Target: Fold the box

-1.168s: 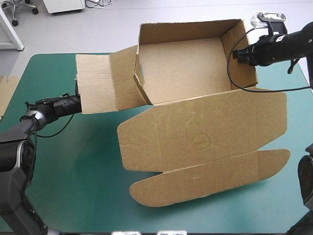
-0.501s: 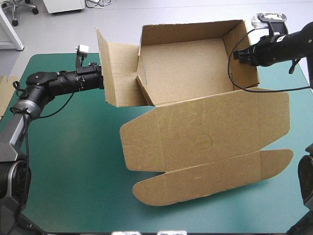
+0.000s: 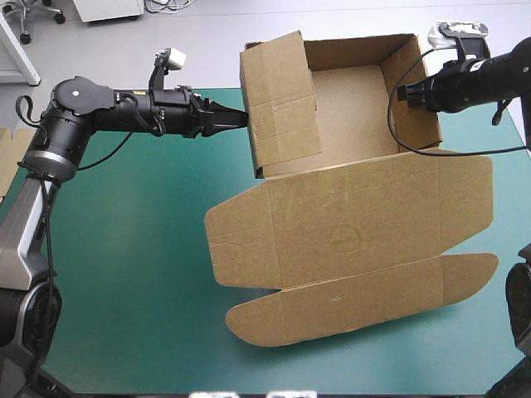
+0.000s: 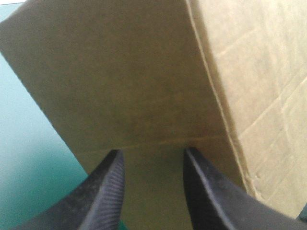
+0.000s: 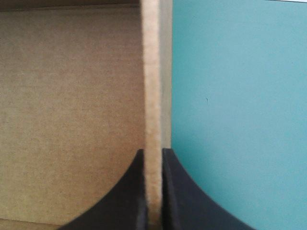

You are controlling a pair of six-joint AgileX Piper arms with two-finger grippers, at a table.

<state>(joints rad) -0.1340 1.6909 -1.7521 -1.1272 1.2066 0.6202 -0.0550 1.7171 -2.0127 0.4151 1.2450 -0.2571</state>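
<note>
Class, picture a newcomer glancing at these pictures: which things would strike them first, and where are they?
The big brown box dominates the teal-green table: an open tray at the far side, its lid flat toward the near edge. The left gripper, open, meets a side flap raised over the tray's left part, while the right gripper is shut on the right wall.

This looks like a robotics lab or test room. A left robot arm (image 3: 124,116) and a right robot arm (image 3: 485,79) work at a counter (image 3: 124,290) with a teal-green cover, on a bare pale grey floor (image 3: 207,58). Well behind the left arm's fingers (image 3: 231,118), past the counter's far edge, are an office chair's castor base (image 3: 40,15), a white cabinet (image 3: 108,8) and loose cables (image 3: 170,5). Spare brown board (image 3: 8,166) shows off the counter's left edge.
</note>
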